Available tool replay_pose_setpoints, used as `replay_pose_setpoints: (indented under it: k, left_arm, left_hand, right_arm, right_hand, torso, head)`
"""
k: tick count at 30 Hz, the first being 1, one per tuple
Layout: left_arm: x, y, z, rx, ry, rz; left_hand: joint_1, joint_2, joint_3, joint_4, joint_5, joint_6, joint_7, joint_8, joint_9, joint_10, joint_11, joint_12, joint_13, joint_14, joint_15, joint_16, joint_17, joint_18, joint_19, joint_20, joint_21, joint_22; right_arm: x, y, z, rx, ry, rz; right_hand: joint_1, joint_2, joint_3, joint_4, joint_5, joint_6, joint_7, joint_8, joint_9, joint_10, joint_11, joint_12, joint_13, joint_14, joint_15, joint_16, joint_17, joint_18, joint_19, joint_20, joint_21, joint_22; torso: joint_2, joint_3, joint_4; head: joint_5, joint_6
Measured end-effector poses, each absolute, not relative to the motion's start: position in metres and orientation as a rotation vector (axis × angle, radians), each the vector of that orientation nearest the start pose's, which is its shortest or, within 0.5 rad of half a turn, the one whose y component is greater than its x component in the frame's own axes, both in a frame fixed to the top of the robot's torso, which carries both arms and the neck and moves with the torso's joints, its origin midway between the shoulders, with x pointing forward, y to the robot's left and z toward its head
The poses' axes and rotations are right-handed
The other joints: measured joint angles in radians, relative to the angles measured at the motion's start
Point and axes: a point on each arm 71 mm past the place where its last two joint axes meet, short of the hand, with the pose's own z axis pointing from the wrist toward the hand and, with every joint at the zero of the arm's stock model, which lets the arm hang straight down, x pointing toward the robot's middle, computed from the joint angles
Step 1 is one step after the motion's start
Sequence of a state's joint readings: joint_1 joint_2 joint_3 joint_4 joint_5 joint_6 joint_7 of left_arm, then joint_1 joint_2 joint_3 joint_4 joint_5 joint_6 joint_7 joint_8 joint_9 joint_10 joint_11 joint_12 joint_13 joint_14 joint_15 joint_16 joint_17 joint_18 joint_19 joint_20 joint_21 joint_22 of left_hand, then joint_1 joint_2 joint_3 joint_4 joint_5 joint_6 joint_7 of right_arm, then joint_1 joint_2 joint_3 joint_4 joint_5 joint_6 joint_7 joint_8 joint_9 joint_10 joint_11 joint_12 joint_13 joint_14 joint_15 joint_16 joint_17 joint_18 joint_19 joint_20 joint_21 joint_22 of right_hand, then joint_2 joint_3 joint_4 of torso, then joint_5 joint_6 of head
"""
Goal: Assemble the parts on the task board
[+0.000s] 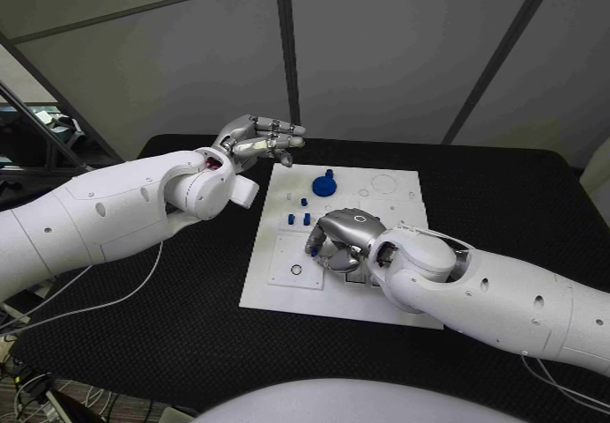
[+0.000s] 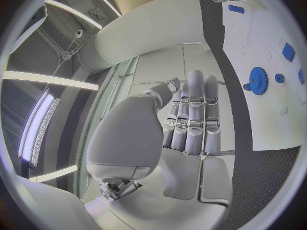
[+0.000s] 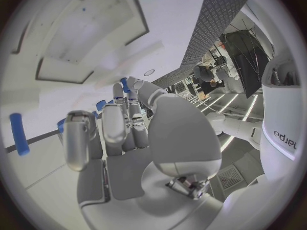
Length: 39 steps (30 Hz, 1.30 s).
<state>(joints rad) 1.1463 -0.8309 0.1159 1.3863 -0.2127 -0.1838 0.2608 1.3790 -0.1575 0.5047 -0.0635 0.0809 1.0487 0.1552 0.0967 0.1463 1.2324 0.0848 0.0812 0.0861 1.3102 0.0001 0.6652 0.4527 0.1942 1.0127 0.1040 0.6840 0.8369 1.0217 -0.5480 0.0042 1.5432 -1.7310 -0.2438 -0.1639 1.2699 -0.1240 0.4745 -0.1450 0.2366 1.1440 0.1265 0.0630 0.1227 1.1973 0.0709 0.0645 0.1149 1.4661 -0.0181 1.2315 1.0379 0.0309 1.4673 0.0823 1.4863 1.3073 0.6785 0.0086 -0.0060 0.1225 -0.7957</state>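
The white task board (image 1: pixel 382 291) lies mid-table. A blue gear (image 1: pixel 325 185) stands near its far edge, and small blue pegs (image 1: pixel 298 218) stand below it. My left hand (image 1: pixel 261 139) hovers off the board's far left corner, fingers straight and side by side, holding nothing. The left wrist view shows that hand (image 2: pixel 192 122) with the gear (image 2: pixel 258 80) and the board (image 2: pixel 268 30) beyond it. My right hand (image 1: pixel 345 238) arches over the board's middle, fingers pointing down at the plate. In the right wrist view its fingers (image 3: pixel 112 125) curl in to a pinch over the board (image 3: pixel 77 36), with a blue peg (image 3: pixel 19 134) held between thumb and fingertip.
A small dark ring (image 1: pixel 295 270) lies on the board's near left part, just left of my right hand. The black table (image 1: pixel 178 326) surrounds the board. A cable (image 1: pixel 115 300) trails over the table at the left.
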Motion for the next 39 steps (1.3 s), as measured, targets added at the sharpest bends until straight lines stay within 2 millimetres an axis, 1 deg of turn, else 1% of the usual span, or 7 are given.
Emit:
replay_pose_setpoints:
  k: [5, 11, 14, 23, 29, 34, 39]
  left_arm:
    - [0.520, 0.239, -0.164, -0.985, 1.483, -1.486]
    - [0.520, 0.239, -0.165, -0.985, 1.494, -1.490]
    - [0.520, 0.240, -0.165, -0.985, 1.499, -1.491]
    - [0.520, 0.240, -0.166, -0.988, 1.509, -1.490]
    - [0.520, 0.241, -0.167, -0.989, 1.516, -1.489]
    - [0.519, 0.242, -0.168, -0.990, 1.521, -1.488]
    - [0.519, 0.242, -0.169, -0.989, 1.525, -1.488]
  left_hand:
    - [0.000, 0.000, -0.003, 0.003, 0.000, 0.000, 0.000, 0.000, 0.000, 0.000, 0.000, 0.000, 0.000, 0.000, 0.000, 0.000, -0.002, 0.000, 0.000, 0.000, 0.000, 0.000]
    - [0.000, 0.000, -0.003, 0.003, 0.000, 0.000, 0.000, 0.000, 0.000, 0.000, 0.000, 0.000, 0.000, 0.000, 0.000, -0.003, -0.001, 0.000, 0.000, 0.000, 0.000, -0.001]
    - [0.000, 0.000, -0.003, 0.003, 0.000, 0.000, 0.000, 0.000, 0.000, 0.000, 0.000, 0.000, 0.001, 0.000, 0.000, -0.003, -0.001, 0.000, 0.000, 0.000, 0.000, -0.001]
    - [0.000, 0.000, -0.006, 0.000, 0.000, 0.000, 0.000, 0.000, 0.000, -0.003, 0.003, 0.000, 0.001, 0.000, 0.000, -0.003, -0.003, 0.000, 0.000, 0.000, -0.004, -0.002]
    - [0.000, 0.000, -0.006, 0.000, 0.000, 0.000, 0.000, 0.000, 0.000, -0.003, 0.003, 0.000, 0.001, 0.000, 0.000, -0.003, -0.003, 0.000, 0.000, 0.000, -0.004, -0.002]
    - [0.000, 0.000, -0.006, 0.000, 0.000, 0.000, 0.000, 0.000, 0.000, -0.002, 0.002, 0.000, 0.001, 0.000, 0.000, -0.003, -0.003, 0.000, 0.000, 0.000, -0.004, -0.002]
    - [0.000, 0.000, -0.006, 0.000, 0.000, 0.000, 0.000, -0.004, 0.000, -0.002, 0.002, 0.000, 0.002, 0.000, 0.000, -0.007, -0.003, 0.000, 0.000, 0.000, -0.004, -0.002]
  right_arm:
    - [0.423, -0.043, -0.237, -0.475, 1.676, 0.836]
    - [0.421, -0.043, -0.237, -0.477, 1.667, 0.837]
    - [0.420, -0.044, -0.237, -0.473, 1.657, 0.839]
    - [0.417, -0.055, -0.227, -0.423, 1.575, 0.863]
    - [0.414, -0.071, -0.220, -0.386, 1.534, 0.873]
    - [0.426, -0.101, -0.202, -0.329, 1.505, 0.824]
    - [0.438, -0.128, -0.184, -0.301, 1.503, 0.750]
  right_hand:
    - [-0.018, -0.018, -0.008, -0.007, -0.013, -0.004, 0.003, 0.000, -0.004, -0.051, 0.013, 0.000, -0.016, -0.007, 0.010, -0.041, -0.059, 0.000, 0.000, 0.011, -0.051, 0.000]
    - [-0.019, -0.019, -0.016, -0.015, -0.013, -0.021, 0.011, 0.000, -0.010, -0.071, 0.019, 0.000, -0.023, -0.010, 0.013, -0.056, -0.081, 0.000, -0.004, 0.014, -0.069, 0.000]
    - [-0.019, -0.019, -0.021, -0.021, -0.013, -0.032, 0.016, 0.000, -0.015, -0.089, 0.022, 0.000, -0.026, -0.014, 0.017, -0.064, -0.093, 0.016, -0.009, 0.020, -0.084, 0.000]
    - [-0.019, -0.027, -0.029, -0.029, -0.013, -0.048, 0.009, 0.000, -0.022, -0.095, 0.022, 0.000, -0.027, -0.017, 0.020, -0.078, -0.115, 0.016, -0.014, 0.025, -0.101, 0.000]
    - [-0.019, -0.027, -0.033, -0.033, -0.013, -0.054, 0.003, 0.000, -0.024, -0.095, 0.022, 0.000, -0.027, -0.017, 0.020, -0.079, -0.117, 0.016, -0.014, 0.025, -0.104, 0.000]
    - [-0.019, -0.027, -0.036, -0.036, -0.013, -0.054, 0.003, 0.000, -0.025, -0.095, 0.022, 0.000, -0.027, -0.017, 0.020, -0.086, -0.127, 0.016, -0.018, 0.029, -0.112, 0.000]
    - [-0.012, -0.042, -0.053, -0.041, -0.016, -0.067, -0.010, 0.000, -0.030, -0.095, 0.022, 0.000, -0.027, -0.019, 0.022, -0.097, -0.144, 0.016, -0.024, 0.027, -0.122, 0.000]
  torso:
    - [0.000, 0.0000, 0.0000]
    - [0.000, 0.0000, 0.0000]
    - [0.000, 0.0001, 0.0000]
    - [-0.001, 0.0011, 0.0001]
    - [-0.001, 0.0011, 0.0001]
    - [-0.002, 0.0006, 0.0000]
    - [-0.002, 0.0000, -0.0009]
  head:
    - [0.000, -0.001]
    - [-0.001, -0.001]
    - [-0.001, 0.000]
    - [-0.004, 0.006]
    - [-0.010, 0.010]
    - [-0.023, 0.019]
    - [-0.037, 0.030]
